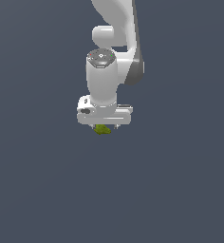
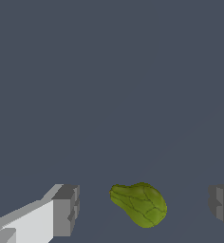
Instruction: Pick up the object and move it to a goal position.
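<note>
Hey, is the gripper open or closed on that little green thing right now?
Open. In the wrist view the gripper has its fingers well apart, with clear gaps on both sides of the yellow-green lump between them.

Object (image 1: 102, 129) partly hidden under gripper (image 1: 104, 126) in exterior view; fingers (image 2: 65, 211) cropped by wrist view's edges.

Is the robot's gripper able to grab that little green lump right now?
Probably yes. The gripper is open, and the green lump sits between its two fingers, touching neither. Nothing else shows in the gap, so closing looks enough.
</note>
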`<control>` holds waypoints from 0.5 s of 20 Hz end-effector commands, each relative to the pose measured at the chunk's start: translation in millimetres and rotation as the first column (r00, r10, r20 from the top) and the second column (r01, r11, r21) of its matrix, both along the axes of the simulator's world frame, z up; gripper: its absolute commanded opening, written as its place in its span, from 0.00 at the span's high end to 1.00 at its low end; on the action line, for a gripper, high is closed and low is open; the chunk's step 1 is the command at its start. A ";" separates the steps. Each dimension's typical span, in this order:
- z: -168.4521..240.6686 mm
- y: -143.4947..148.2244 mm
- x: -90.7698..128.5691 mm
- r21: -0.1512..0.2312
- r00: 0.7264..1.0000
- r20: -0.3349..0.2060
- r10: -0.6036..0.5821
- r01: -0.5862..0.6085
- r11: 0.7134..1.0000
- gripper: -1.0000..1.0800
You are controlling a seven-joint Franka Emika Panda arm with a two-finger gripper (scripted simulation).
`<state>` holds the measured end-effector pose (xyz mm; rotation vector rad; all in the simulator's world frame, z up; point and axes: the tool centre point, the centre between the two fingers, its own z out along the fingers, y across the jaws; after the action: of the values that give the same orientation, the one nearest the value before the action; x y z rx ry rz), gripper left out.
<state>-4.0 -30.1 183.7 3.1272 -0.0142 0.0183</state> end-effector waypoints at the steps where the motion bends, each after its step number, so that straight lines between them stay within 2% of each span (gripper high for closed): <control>1: -1.7 -0.8 -1.3 0.000 1.000 -0.001 0.016 -0.016 1.000 0.04; 10: -15.0 -6.2 -11.4 -0.001 0.990 -0.005 0.144 -0.144 0.990 0.04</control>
<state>-13.1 -35.1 171.5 3.1220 0.1691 0.0140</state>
